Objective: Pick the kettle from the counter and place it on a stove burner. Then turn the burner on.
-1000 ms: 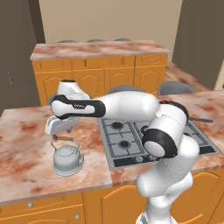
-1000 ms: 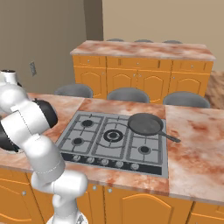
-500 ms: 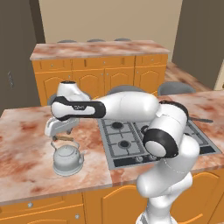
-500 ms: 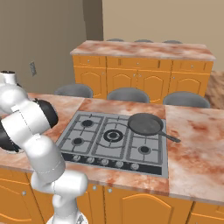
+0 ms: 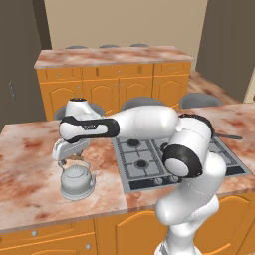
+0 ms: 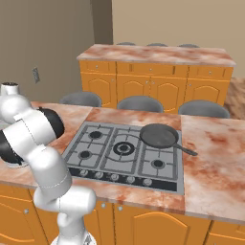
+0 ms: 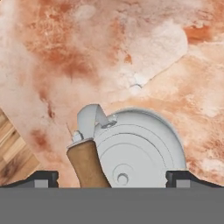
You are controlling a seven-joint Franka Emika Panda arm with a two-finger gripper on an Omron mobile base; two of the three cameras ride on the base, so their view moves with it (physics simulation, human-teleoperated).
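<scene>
The kettle (image 5: 77, 181) is being left upright on the counter (image 5: 30, 194), left of the cooktop (image 5: 144, 162). Its brown handle (image 7: 87, 164) is being straddled from just above by the gripper (image 5: 68, 158), whose jaws are being held wide apart.

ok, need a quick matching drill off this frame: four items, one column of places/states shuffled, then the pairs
Items:
1. kettle
2. pan
3. gripper
4. stools

Places/states:
A. on a rear burner of the cooktop
B. open, just above the brown handle
C. on the marbled counter, left of the cooktop
D. along the counter's far side

Pairs: 1-C, 2-A, 3-B, 4-D
</scene>
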